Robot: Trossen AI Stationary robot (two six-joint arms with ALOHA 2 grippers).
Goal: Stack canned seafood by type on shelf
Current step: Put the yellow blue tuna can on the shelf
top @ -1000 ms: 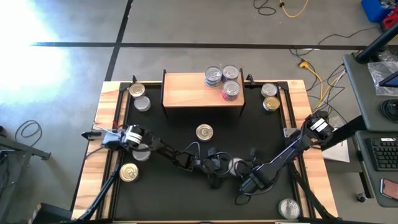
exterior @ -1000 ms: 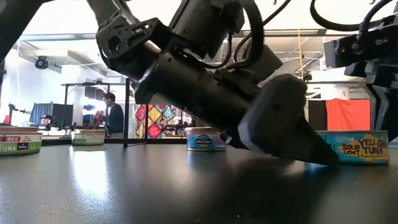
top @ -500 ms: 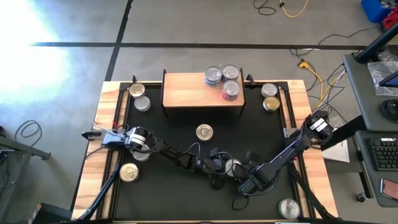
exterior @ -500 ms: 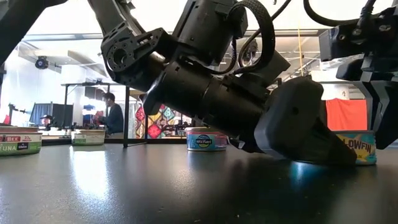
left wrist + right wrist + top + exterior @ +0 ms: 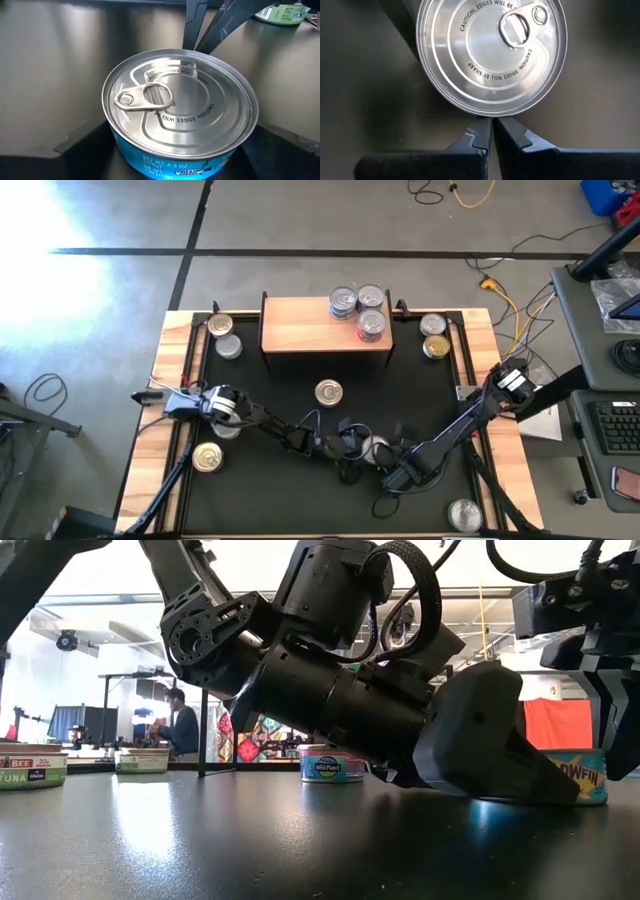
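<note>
left gripper (image 5: 362, 450): fingers spread wide either side of a silver-lidded round tin with blue label (image 5: 180, 112), mid-table.
right gripper (image 5: 491, 131): fingers pressed together, tips touching that tin's rim.
light-wood shelf on dark legs (image 5: 300, 325): three tins (image 5: 360, 308).

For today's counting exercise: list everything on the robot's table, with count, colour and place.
Table: one, black, wooden edges.
Shelf: one, light wood, far side.
Cans on shelf: three, silver, right end.
Cans left of shelf: two, gold and silver.
Cans right of shelf: two, silver and gold.
Centre can: one, gold.
Cans by left arm: two, gold and silver.
Near-right can: one, silver.
Front can: one, silver lid, blue label.
Left end effector: open, straddling front can.
Right end effector: shut, at its rim.
</note>
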